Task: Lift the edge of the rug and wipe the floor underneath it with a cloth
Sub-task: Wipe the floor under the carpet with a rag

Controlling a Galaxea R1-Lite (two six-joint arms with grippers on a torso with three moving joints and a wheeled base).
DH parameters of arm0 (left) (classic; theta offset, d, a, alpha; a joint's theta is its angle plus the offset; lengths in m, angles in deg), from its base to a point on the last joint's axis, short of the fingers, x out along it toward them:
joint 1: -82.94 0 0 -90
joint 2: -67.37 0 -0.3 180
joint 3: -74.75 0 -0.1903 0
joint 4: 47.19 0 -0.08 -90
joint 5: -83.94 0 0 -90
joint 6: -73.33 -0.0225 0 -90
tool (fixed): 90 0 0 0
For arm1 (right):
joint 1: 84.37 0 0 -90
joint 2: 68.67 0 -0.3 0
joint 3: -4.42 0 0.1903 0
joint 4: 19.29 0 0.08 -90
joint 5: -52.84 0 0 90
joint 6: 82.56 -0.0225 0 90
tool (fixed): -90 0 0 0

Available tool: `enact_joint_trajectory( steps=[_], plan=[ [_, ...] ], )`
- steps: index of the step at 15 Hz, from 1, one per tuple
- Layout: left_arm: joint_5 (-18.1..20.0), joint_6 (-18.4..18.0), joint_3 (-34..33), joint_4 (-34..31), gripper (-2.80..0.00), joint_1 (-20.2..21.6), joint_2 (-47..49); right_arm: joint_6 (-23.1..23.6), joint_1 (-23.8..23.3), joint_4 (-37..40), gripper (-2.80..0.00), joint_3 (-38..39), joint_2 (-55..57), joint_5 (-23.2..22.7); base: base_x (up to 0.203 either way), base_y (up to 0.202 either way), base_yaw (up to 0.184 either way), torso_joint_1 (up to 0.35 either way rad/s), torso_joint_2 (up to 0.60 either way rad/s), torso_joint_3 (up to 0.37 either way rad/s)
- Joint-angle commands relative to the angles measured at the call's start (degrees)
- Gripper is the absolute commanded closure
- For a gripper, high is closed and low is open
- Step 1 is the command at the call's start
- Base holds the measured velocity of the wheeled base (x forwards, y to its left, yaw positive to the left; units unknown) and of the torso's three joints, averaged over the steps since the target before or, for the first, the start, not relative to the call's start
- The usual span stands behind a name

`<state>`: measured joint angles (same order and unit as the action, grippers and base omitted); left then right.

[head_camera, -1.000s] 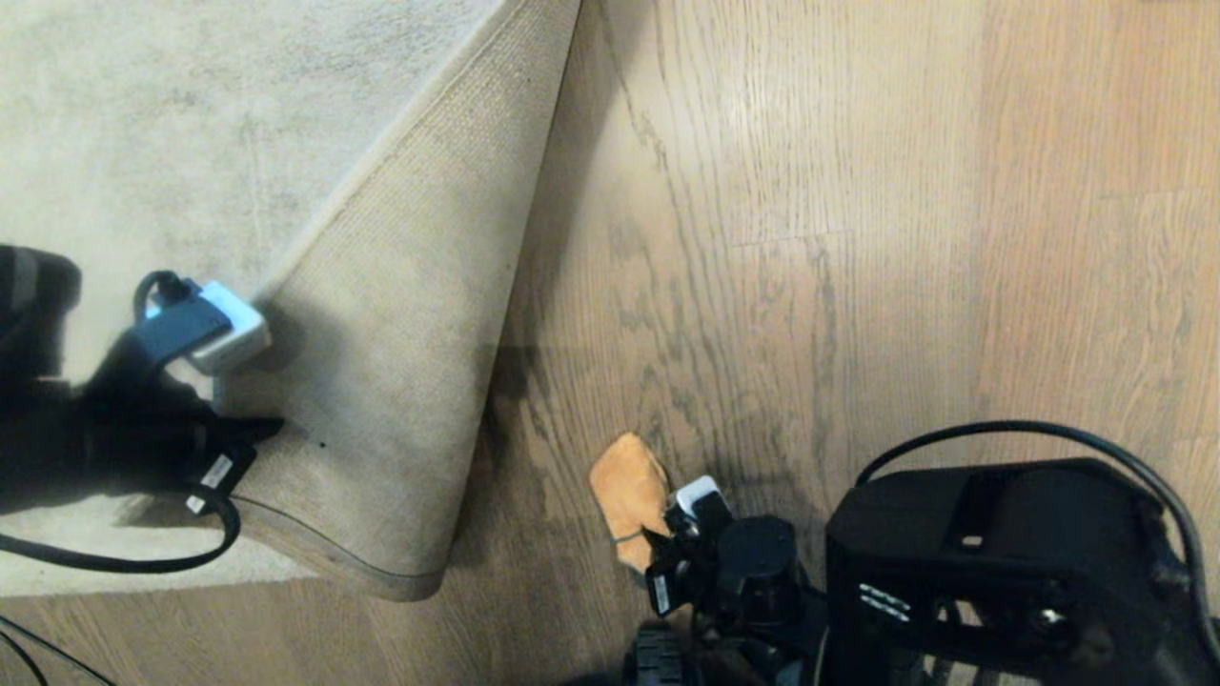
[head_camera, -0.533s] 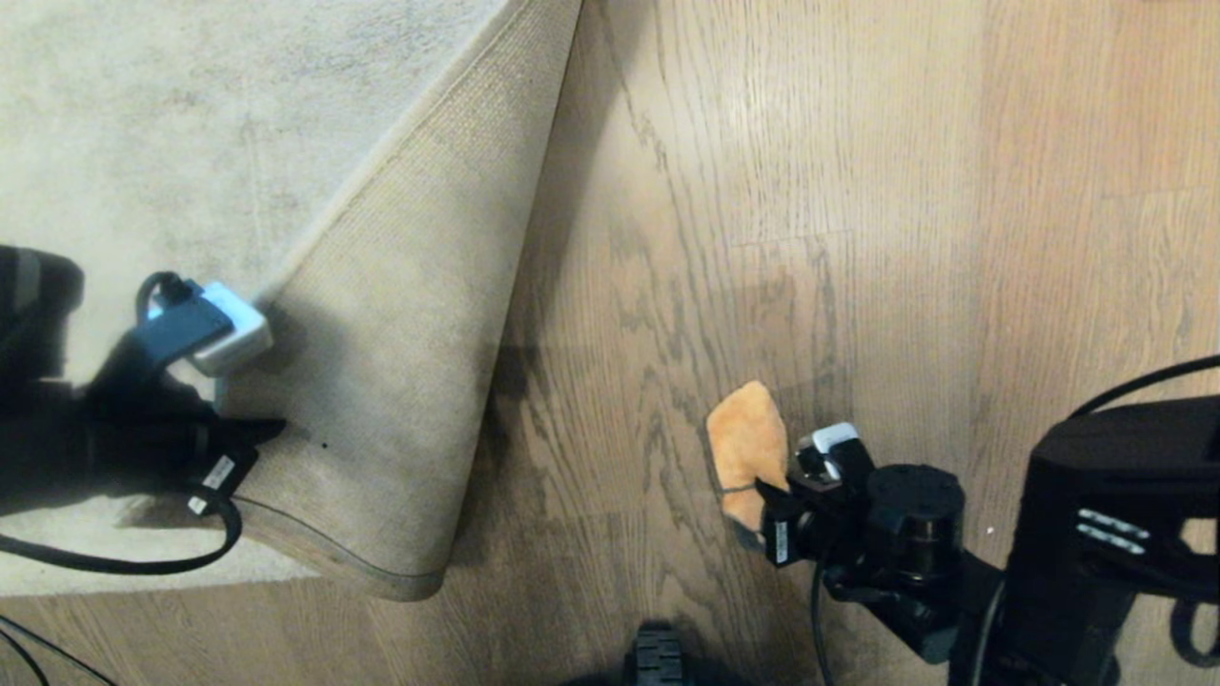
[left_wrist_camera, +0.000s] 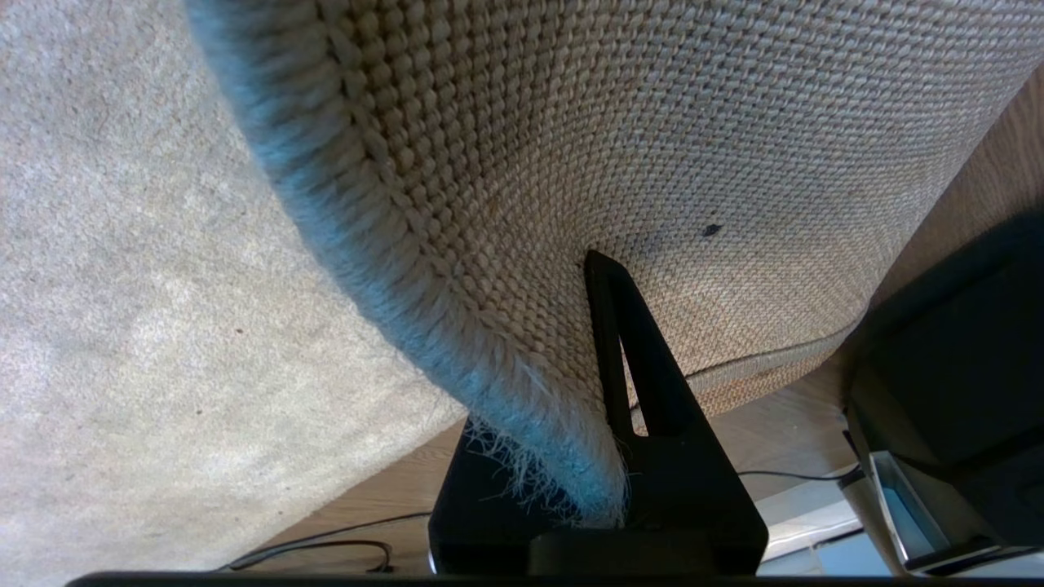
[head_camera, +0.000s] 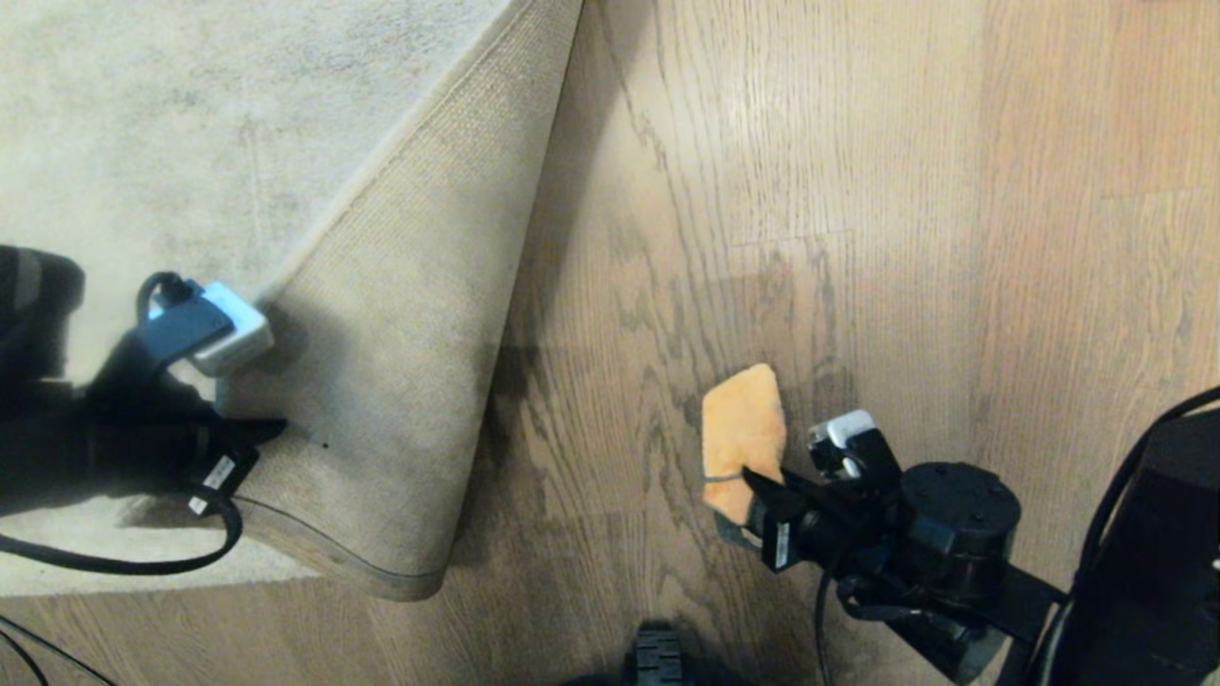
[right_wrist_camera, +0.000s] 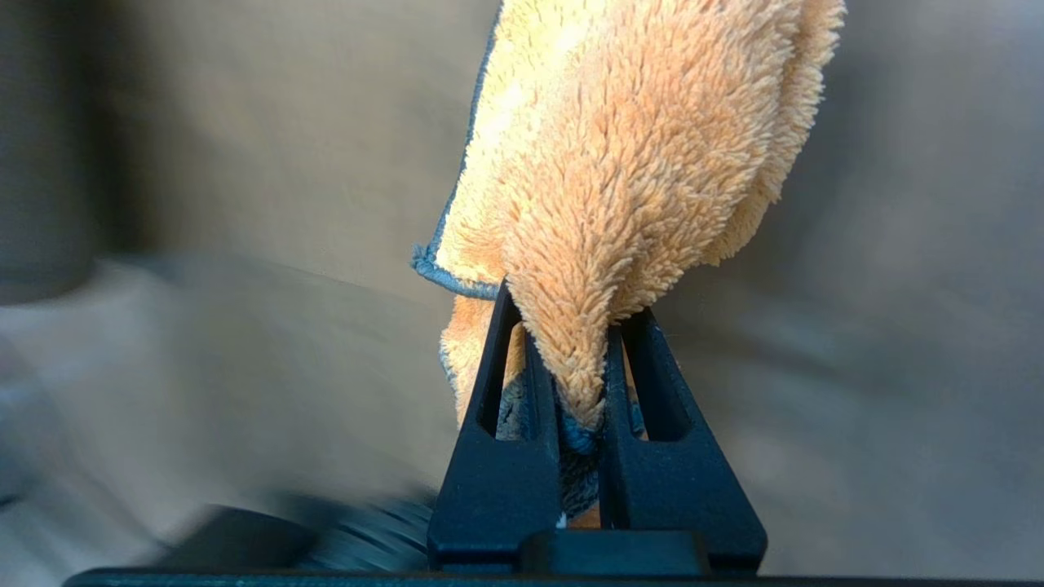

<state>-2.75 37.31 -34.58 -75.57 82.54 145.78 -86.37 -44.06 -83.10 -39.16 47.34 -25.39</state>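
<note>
The pale rug's corner is folded back over itself, its tan woven backing (head_camera: 400,362) facing up. My left gripper (head_camera: 250,440) is shut on the rug edge (left_wrist_camera: 457,359) and holds it off the floor at the left; in the left wrist view one black finger (left_wrist_camera: 620,342) presses the backing, the other is hidden behind the rug. My right gripper (head_camera: 755,500) is shut on the fuzzy orange cloth (head_camera: 743,433), low over the brown wood floor (head_camera: 858,191) to the right of the fold. The cloth (right_wrist_camera: 628,163) bunches between both black fingers (right_wrist_camera: 497,391).
Black cables (head_camera: 124,562) trail from the left arm over the rug and floor. A black part of the robot's base (head_camera: 658,657) shows at the bottom edge. Bare planks stretch between the folded corner and the cloth, and beyond to the right.
My right arm has swung to the right and slightly farther out with the cloth, away from the folded corner. The left gripper and the lifted rug have kept still.
</note>
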Motion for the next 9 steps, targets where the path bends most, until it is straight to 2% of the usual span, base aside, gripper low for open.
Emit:
enact_joint_trajectory(
  steps=[1,5,9],
  plan=[
    [0.03,-0.17,-0.01,0.00,0.00,0.12,-0.01,-0.17,7.31,-2.38,0.00,-6.43,4.31,0.15,0.000,0.000,0.000,0.000,0.00,0.000],
    [0.00,-0.19,-0.01,0.00,0.00,0.05,0.10,-0.67,15.28,-2.38,0.00,-17.90,16.06,0.24,0.000,0.000,0.000,0.000,0.00,0.000],
    [-0.06,-0.19,-0.01,0.00,0.00,-0.21,0.78,-1.16,18.48,-2.34,0.00,-27.37,26.99,0.37,0.000,0.000,0.000,0.000,0.00,0.000]
  ],
)
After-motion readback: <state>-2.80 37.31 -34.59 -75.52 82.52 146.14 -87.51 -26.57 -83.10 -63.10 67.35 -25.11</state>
